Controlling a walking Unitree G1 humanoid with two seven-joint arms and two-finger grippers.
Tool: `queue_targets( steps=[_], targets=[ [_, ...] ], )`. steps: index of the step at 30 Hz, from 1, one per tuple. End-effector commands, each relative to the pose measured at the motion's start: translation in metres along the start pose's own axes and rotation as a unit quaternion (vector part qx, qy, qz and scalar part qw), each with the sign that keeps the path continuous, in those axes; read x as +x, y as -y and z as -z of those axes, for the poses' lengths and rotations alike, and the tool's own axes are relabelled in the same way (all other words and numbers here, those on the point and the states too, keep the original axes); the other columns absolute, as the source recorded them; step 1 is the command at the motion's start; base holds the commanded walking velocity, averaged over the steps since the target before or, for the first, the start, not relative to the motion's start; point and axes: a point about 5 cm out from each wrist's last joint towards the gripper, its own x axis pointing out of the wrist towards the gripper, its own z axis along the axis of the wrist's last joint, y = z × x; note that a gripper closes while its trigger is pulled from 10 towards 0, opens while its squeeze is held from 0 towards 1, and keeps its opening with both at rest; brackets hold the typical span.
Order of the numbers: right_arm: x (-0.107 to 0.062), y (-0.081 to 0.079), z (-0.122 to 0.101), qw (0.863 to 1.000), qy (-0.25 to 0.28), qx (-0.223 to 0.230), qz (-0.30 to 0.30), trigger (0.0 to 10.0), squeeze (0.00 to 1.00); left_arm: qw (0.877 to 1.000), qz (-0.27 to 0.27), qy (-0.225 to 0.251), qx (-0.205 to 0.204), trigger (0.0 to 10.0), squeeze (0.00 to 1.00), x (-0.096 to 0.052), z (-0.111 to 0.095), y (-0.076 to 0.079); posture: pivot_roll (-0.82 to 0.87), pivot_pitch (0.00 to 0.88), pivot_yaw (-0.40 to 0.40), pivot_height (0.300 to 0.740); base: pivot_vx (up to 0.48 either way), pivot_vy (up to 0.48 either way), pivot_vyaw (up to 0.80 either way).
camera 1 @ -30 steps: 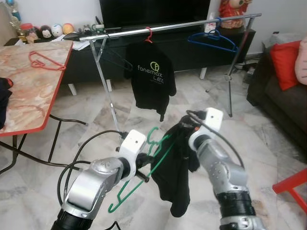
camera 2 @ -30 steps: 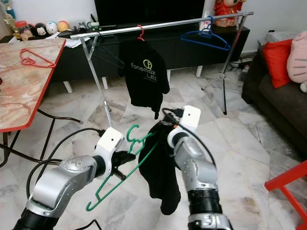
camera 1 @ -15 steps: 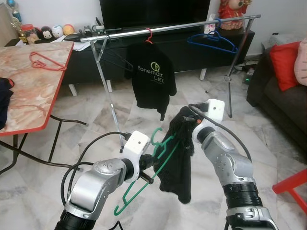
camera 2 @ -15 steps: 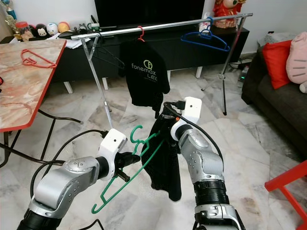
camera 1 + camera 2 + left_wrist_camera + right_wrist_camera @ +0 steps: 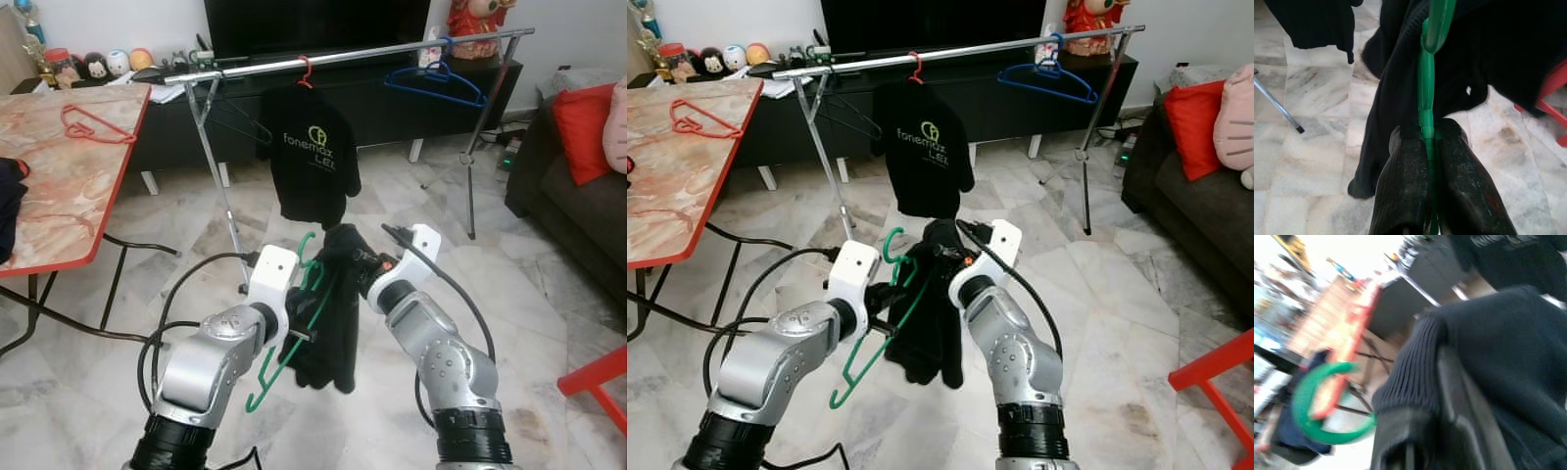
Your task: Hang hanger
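Left eye view, change: both arms have drawn closer together than a second ago; the black garment (image 5: 331, 311) now hangs bunched between them, hem higher off the floor.
Left gripper (image 5: 1425, 142): jaws clamped on the green hanger (image 5: 294, 328), at 6 o'clock of the rail.
Right gripper (image 5: 364, 266): jaws pinching the garment's ribbed edge, just beside the hanger's hook.
Rail (image 5: 343, 57): at 12 o'clock, carrying a printed black T-shirt (image 5: 312, 162) and a blue hanger (image 5: 436, 80); bare bar between them.
Edges: red-rimmed counter (image 5: 93, 206) at 9 o'clock, sofa (image 5: 573, 196) at 3 o'clock, marble floor (image 5: 549, 323) between.
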Motion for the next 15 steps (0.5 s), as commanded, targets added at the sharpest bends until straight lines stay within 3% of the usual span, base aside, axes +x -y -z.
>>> queue_targets(
  steps=[1,10,15],
  targets=[
    [-0.002,-0.025,-0.002,0.997,-0.003,-0.007,-0.079,10.0,0.00,1.000,-0.022,0.022,0.004,10.0,0.00,0.000,-0.009,-0.006,0.01,0.000,-0.007,0.740,0.000,0.000,0.00],
    [-0.020,-0.017,-0.012,0.991,-0.005,-0.047,-0.121,10.0,0.00,0.998,-0.034,0.053,-0.011,10.0,0.00,0.001,-0.017,-0.008,0.00,0.000,-0.008,0.740,0.000,0.000,0.00],
    [-0.033,0.014,-0.029,0.993,-0.006,-0.093,-0.078,10.0,0.00,0.995,-0.029,0.088,-0.032,10.0,0.00,0.001,-0.026,-0.008,0.00,0.000,-0.009,0.740,0.000,0.000,0.00]
  ],
)
